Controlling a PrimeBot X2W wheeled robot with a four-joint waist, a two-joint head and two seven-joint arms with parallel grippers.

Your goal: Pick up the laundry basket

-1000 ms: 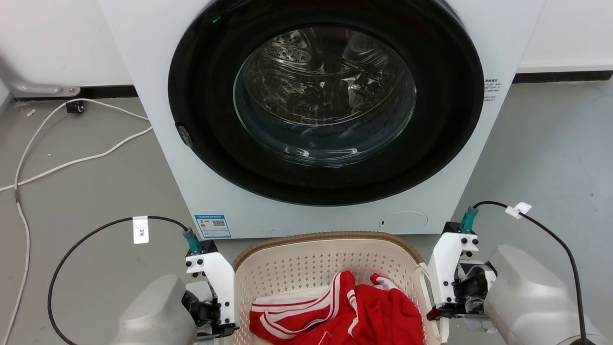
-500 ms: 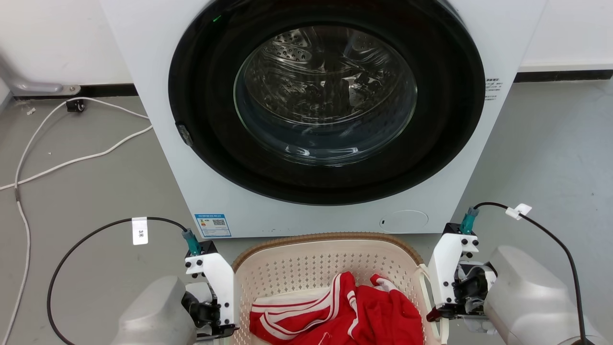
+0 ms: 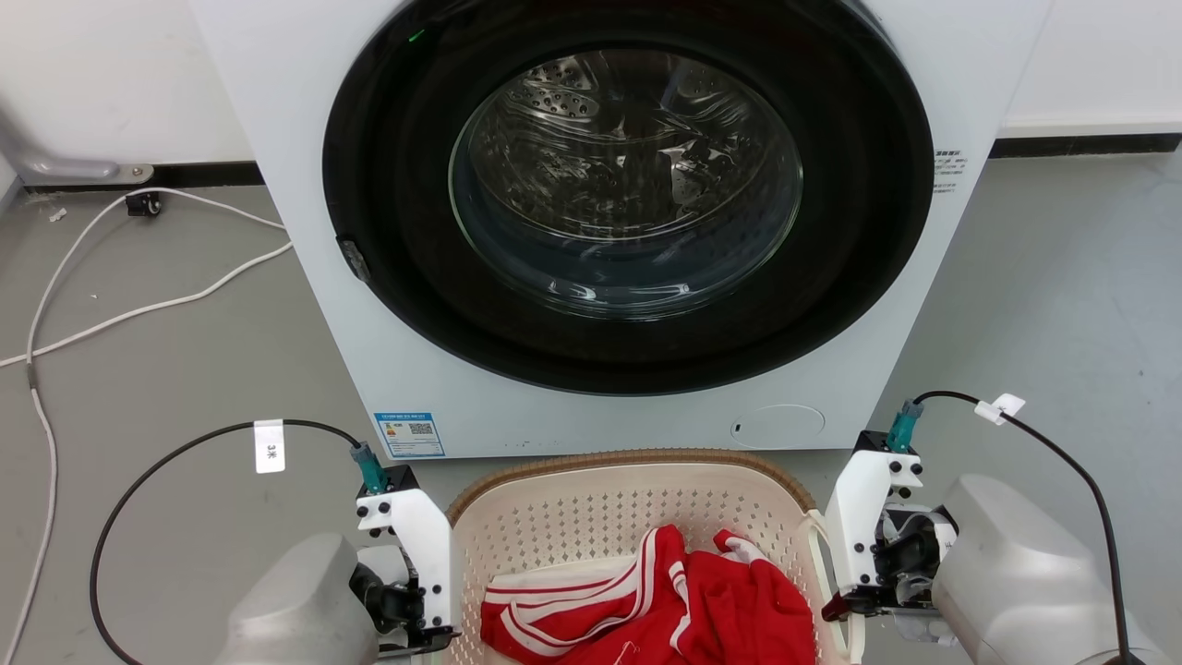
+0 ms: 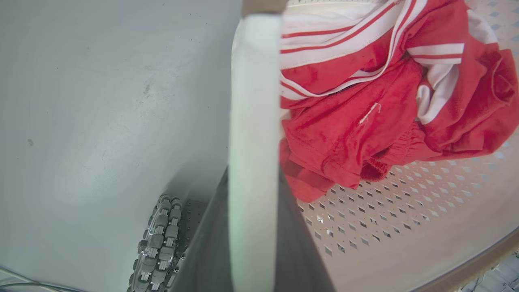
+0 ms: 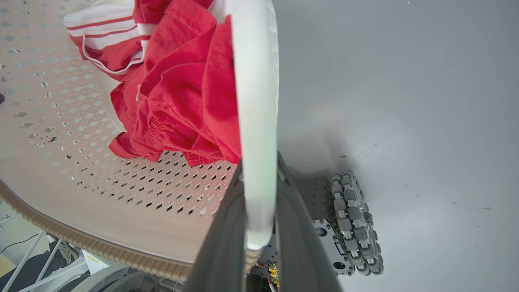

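Biggest worry: those loop handles are thin and slick. The left gripper [image 4: 253, 190] has both fingers pinched on the left handle [image 4: 253, 101], and the right gripper [image 5: 259, 174] is clamped the same way on the right handle [image 5: 255, 81]. If one arm rises faster, I'd guess the basket [image 3: 600, 517] tips and a strap slides out. The red clothes [image 3: 646, 600] are heaped across the middle inside, so neither side probably pulls much harder. The washer [image 3: 628, 212] is also just past the rim at 12 o'clock, so any forward swing could bump it.

The basket sits at 6 o'clock in the head view, and I can't tell if it's off the floor [image 3: 166, 369]. The arms come in low from 7 and 5 o'clock, flanking it, fingers pointing down.
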